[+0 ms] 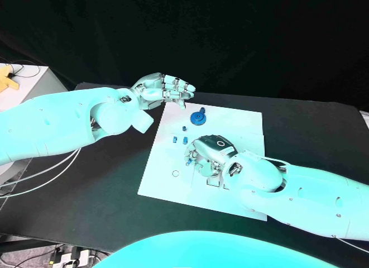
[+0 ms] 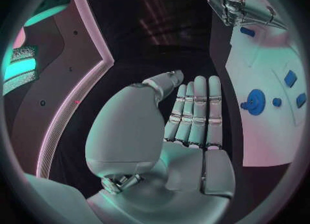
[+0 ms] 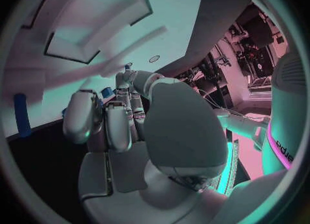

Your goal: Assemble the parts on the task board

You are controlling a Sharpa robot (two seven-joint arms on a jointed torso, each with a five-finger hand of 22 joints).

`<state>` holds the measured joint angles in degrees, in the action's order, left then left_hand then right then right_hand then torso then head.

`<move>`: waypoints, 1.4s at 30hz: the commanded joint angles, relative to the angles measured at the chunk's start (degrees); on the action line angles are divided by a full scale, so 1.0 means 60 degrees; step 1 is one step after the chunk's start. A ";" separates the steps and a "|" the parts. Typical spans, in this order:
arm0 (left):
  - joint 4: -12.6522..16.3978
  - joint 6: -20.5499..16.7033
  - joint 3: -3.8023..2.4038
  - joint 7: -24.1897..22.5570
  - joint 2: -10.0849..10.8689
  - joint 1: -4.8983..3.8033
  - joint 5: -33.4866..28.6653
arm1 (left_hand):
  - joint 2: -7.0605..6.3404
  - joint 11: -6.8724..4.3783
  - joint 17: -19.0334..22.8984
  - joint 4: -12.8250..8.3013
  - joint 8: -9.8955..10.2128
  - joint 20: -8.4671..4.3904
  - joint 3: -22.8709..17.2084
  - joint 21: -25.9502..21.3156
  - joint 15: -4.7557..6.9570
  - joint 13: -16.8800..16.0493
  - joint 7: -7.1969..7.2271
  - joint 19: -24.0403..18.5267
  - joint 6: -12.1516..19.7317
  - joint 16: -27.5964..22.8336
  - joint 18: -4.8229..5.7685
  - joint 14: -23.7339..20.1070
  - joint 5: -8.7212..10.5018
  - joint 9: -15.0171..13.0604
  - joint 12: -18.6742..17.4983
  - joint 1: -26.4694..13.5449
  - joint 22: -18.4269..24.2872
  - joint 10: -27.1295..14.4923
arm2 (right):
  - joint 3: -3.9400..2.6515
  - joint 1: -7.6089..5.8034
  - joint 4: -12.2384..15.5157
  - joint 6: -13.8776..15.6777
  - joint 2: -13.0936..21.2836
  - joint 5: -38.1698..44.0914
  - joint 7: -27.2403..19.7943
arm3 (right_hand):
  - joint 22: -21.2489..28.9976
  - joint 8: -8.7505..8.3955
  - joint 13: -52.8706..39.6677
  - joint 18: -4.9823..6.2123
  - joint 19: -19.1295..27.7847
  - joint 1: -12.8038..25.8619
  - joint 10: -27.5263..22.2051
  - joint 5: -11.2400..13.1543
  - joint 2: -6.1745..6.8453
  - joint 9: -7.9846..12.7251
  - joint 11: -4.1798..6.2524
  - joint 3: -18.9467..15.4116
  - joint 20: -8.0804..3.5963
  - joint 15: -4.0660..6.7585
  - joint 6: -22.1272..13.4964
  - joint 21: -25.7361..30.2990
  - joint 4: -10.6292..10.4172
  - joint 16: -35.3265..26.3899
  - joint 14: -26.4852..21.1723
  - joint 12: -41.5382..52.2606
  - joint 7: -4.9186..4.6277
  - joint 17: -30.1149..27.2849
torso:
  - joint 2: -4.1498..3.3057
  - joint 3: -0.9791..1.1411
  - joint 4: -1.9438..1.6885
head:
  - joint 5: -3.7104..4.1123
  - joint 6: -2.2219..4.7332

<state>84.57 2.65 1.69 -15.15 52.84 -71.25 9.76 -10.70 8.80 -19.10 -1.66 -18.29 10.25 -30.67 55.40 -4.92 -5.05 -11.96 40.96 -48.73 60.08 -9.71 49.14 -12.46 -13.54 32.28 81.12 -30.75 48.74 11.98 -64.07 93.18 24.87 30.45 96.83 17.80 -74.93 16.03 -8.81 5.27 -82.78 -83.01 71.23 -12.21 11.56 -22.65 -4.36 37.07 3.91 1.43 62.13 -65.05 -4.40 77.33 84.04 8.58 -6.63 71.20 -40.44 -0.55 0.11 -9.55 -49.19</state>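
The white task board [image 1: 233, 125] lies mid-table. On its far part stands a round blue part [image 1: 199, 117] with a knob, also in the left wrist view [image 2: 256, 101]. Three small blue parts [image 1: 184, 132] lie just nearer. My right hand [image 1: 210, 151] hovers over the board's middle with its fingers curled down, and a small blue part [image 1: 187, 163] shows at its fingertips, seemingly pinched [image 3: 106, 93]. My left hand [image 1: 162, 89] hovers off the board's far left corner, its fingers [image 2: 196, 110] straight and side by side, holding nothing.
A white box [image 1: 23, 84] with a yellow thing on it stands at the far left, off the table. Cables [image 1: 15, 184] hang by the table's left edge. Small blue parts lie on the board beside my right hand.
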 commanded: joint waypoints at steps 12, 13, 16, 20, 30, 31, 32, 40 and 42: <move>-0.0004 0.0162 -0.0007 -0.0014 -0.0018 -0.0007 -0.0071 | 0.0058 -0.0013 0.0016 0.0009 -0.0031 0.0022 0.0042 -0.0064 0.0002 0.0009 0.0015 0.0056 0.0060 -0.0049 -0.0118 -0.0050 0.0012 0.0014 -0.0032 0.0047 0.0009 -0.0077 | 0.0008 0.0034 -0.0024 -0.0225 -0.0060 0.0188 -0.0003 | -0.0184 0.0049 -0.0008 -0.0091 -0.0047 0.0140 0.0259 -0.0041 -0.0002 -0.0010 0.0252 0.0001 -0.0014 0.0062 0.0026 0.0046 0.0054 -0.0026 0.0324 -0.0057 -0.0052 -0.0003 | -0.0002 0.0003 -0.0005 | -0.0015 -0.0075; -0.0004 0.0166 -0.0007 -0.0010 -0.0018 -0.0007 -0.0071 | 0.0058 -0.0013 0.0016 0.0009 -0.0031 0.0022 0.0042 -0.0064 0.0002 0.0009 0.0015 0.0056 0.0060 -0.0049 -0.0118 -0.0050 0.0012 0.0014 -0.0032 0.0047 0.0009 -0.0077 | 0.0008 0.0035 -0.0029 -0.0236 -0.0064 0.0188 -0.0001 | -0.0184 0.0049 -0.0008 -0.0091 -0.0047 0.0140 0.0259 -0.0041 -0.0002 -0.0010 0.0252 0.0001 -0.0014 0.0062 0.0026 0.0046 0.0054 -0.0026 0.0324 -0.0057 -0.0052 -0.0003 | 0.0000 0.0002 -0.0002 | -0.0017 -0.0079; -0.0003 0.0181 -0.0007 0.0006 -0.0017 -0.0007 -0.0071 | 0.0059 -0.0010 0.0019 0.0015 -0.0036 0.0027 0.0062 -0.0086 -0.0002 0.0012 0.0011 0.0059 0.0077 -0.0053 -0.0120 -0.0055 0.0011 0.0018 -0.0025 0.0048 0.0023 -0.0088 | 0.0008 0.0037 -0.0043 -0.0303 -0.0076 0.0188 0.0001 | -0.0184 0.0049 -0.0008 -0.0091 -0.0047 0.0140 0.0259 -0.0041 -0.0002 -0.0010 0.0252 0.0001 -0.0014 0.0062 0.0026 0.0046 0.0054 -0.0026 0.0324 -0.0057 -0.0052 -0.0003 | 0.0003 -0.0001 0.0001 | -0.0020 -0.0088; -0.0002 0.0192 -0.0007 0.0020 -0.0014 -0.0007 -0.0071 | 0.0059 -0.0010 0.0019 0.0015 -0.0036 0.0027 0.0062 -0.0086 -0.0002 0.0012 0.0011 0.0059 0.0077 -0.0053 -0.0120 -0.0055 0.0011 0.0018 -0.0025 0.0048 0.0023 -0.0088 | 0.0011 0.0045 -0.0047 -0.0373 -0.0088 0.0189 -0.0011 | -0.0184 0.0049 -0.0008 -0.0091 -0.0047 0.0140 0.0259 -0.0041 -0.0002 -0.0010 0.0252 0.0001 -0.0014 0.0062 0.0026 0.0046 0.0054 -0.0026 0.0324 -0.0057 -0.0052 -0.0003 | 0.0002 -0.0003 -0.0001 | -0.0019 -0.0103; 0.0014 0.0204 -0.0007 0.0040 -0.0010 -0.0007 -0.0071 | 0.0059 -0.0010 0.0019 0.0015 -0.0036 0.0027 0.0062 -0.0086 -0.0002 0.0012 0.0011 0.0059 0.0077 -0.0053 -0.0120 -0.0055 0.0011 0.0018 -0.0025 0.0048 0.0023 -0.0088 | 0.0035 0.0064 -0.0171 -0.0653 -0.0206 0.0286 0.0087 | -0.0165 0.0041 -0.0003 -0.0083 -0.0025 0.0219 0.0246 -0.0056 -0.0002 -0.0022 0.0234 0.0010 -0.0008 0.0049 -0.0009 0.0103 0.0085 -0.0065 0.0311 -0.0111 -0.0072 -0.0057 | -0.0002 -0.0006 -0.0009 | -0.0015 -0.0131; 0.0014 0.0204 -0.0007 0.0042 -0.0011 -0.0007 -0.0071 | 0.0059 -0.0010 0.0019 0.0015 -0.0036 0.0027 0.0062 -0.0086 -0.0002 0.0012 0.0011 0.0059 0.0077 -0.0053 -0.0120 -0.0055 0.0011 0.0018 -0.0025 0.0048 0.0023 -0.0088 | 0.0039 0.0066 -0.0192 -0.0672 -0.0228 0.0292 0.0086 | -0.0162 0.0038 -0.0002 -0.0081 -0.0019 0.0244 0.0239 -0.0057 0.0002 -0.0025 0.0228 0.0006 -0.0006 0.0045 -0.0020 0.0115 0.0091 -0.0077 0.0307 -0.0127 -0.0077 -0.0074 | -0.0001 -0.0004 -0.0010 | -0.0013 -0.0130; 0.0014 0.0204 -0.0007 0.0043 -0.0011 -0.0007 -0.0071 | 0.0059 -0.0010 0.0019 0.0015 -0.0036 0.0027 0.0062 -0.0086 -0.0002 0.0012 0.0011 0.0059 0.0077 -0.0053 -0.0120 -0.0055 0.0011 0.0018 -0.0025 0.0048 0.0023 -0.0088 | 0.0043 0.0067 -0.0209 -0.0690 -0.0246 0.0296 0.0082 | -0.0162 0.0038 -0.0002 -0.0081 -0.0019 0.0244 0.0239 -0.0057 0.0002 -0.0025 0.0228 0.0006 -0.0006 0.0045 -0.0020 0.0115 0.0091 -0.0077 0.0307 -0.0127 -0.0077 -0.0074 | -0.0002 -0.0003 -0.0012 | -0.0011 -0.0130; 0.0017 0.0216 -0.0007 0.0061 -0.0021 -0.0006 -0.0071 | 0.0071 -0.0008 0.0023 0.0022 -0.0046 0.0031 0.0074 -0.0104 -0.0004 0.0015 0.0010 0.0063 0.0082 -0.0057 -0.0121 -0.0060 0.0009 0.0019 -0.0020 0.0054 0.0034 -0.0098 | 0.0072 0.0110 -0.0311 -0.0903 -0.0362 0.0226 -0.0062 | 0.0025 -0.0128 0.0045 -0.0017 0.0150 0.0523 -0.0017 -0.0055 0.0074 -0.0001 0.0115 -0.0072 0.0064 -0.0051 -0.0350 0.0534 0.0137 -0.0282 0.0215 -0.0384 -0.0180 -0.0337 | 0.0000 -0.0002 0.0002 | -0.0021 -0.0136; 0.0015 0.0218 -0.0007 0.0064 -0.0026 -0.0006 -0.0071 | 0.0071 -0.0008 0.0023 0.0022 -0.0046 0.0031 0.0074 -0.0104 -0.0004 0.0015 0.0010 0.0063 0.0082 -0.0057 -0.0121 -0.0060 0.0009 0.0019 -0.0020 0.0054 0.0034 -0.0098 | 0.0074 0.0122 -0.0300 -0.0899 -0.0360 0.0202 -0.0108 | 0.0065 -0.0309 0.0066 -0.0002 0.0207 0.0679 -0.0158 -0.0305 0.0165 0.0060 0.0045 -0.0157 0.0118 -0.0120 -0.0617 0.0650 0.0133 -0.0246 0.0224 -0.0481 -0.0259 -0.0295 | 0.0006 -0.0001 0.0012 | -0.0022 -0.0136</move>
<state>84.53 2.89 1.69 -14.59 52.83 -71.23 9.73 -10.70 8.59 -19.04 -1.49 -18.28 10.25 -30.51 54.97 -4.92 -5.01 -11.95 40.96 -48.73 60.08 -9.72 49.14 -12.46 -13.49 32.28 81.12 -30.59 48.54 12.14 -63.75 91.42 22.08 28.39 97.84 17.94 -74.67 14.60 -8.56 5.28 -82.05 -79.03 70.86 -13.45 12.01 -22.67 -3.87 36.66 4.64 1.17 59.01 -61.49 -3.56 75.88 84.01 6.06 -8.09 69.40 -40.42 -0.57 0.10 -9.62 -49.99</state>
